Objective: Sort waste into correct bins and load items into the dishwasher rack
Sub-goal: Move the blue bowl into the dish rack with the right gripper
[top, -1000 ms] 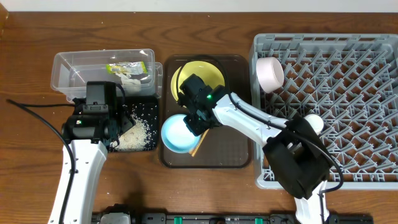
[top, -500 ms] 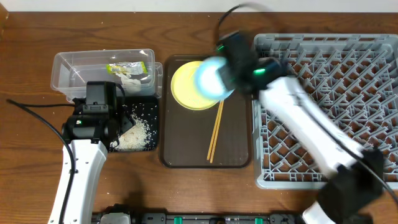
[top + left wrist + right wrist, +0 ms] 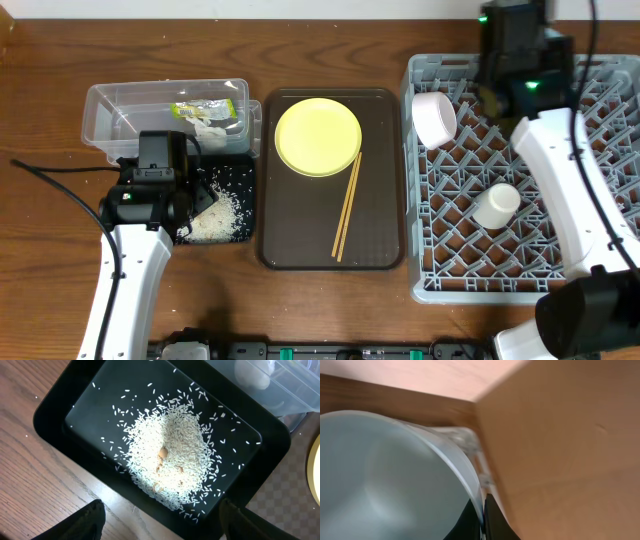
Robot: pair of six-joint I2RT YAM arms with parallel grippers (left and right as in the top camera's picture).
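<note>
My right gripper [image 3: 481,510] is shut on the rim of the light-blue bowl [image 3: 395,470]. In the overhead view it hangs over the back edge of the grey dishwasher rack [image 3: 560,250], and the arm hides the bowl. A white bowl [image 3: 433,118] and a small white cup [image 3: 496,205] are in the rack. The yellow plate [image 3: 317,137] and the chopsticks [image 3: 347,205] lie on the brown tray [image 3: 380,250]. My left gripper [image 3: 160,525] is open and empty above the black tray [image 3: 55,407], which holds rice [image 3: 172,455]. The clear tub [image 3: 125,110] holds the green-and-yellow wrapper [image 3: 205,108] and a white paper scrap [image 3: 252,372].
The brown tray lies between the two bins and the rack. A black cable [image 3: 60,180] trails over the table at the left. Bare wooden table [image 3: 40,280] lies in front of the bins.
My right gripper has lifted the light-blue bowl off the brown tray and swung it right and back, over the rack's far edge. The chopsticks now lie uncovered. The left arm has not moved.
</note>
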